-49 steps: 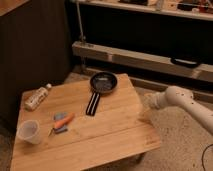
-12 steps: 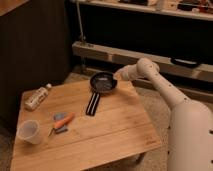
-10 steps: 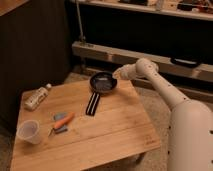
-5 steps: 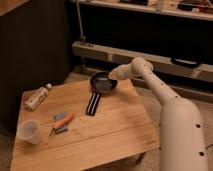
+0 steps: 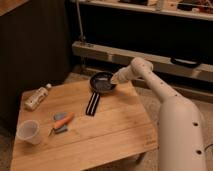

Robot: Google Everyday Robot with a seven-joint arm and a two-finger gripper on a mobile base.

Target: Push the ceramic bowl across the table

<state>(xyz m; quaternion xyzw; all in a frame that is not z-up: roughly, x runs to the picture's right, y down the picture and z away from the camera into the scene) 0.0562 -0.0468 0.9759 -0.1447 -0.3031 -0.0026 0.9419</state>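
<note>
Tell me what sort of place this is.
Likely a lab or workshop: metal shelving behind, and a low table set with a bowl, cup and bottle. The shut gripper is at the bowl's right rim as seen.

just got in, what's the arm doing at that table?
The robot's arm reaches over the far edge of the table, its gripper, fingers shut, at the right rim of the dark bowl, still above it, set to push. The bowl sits near the far edge. A black bar, plastic cup and bottle also lie on the table.
</note>
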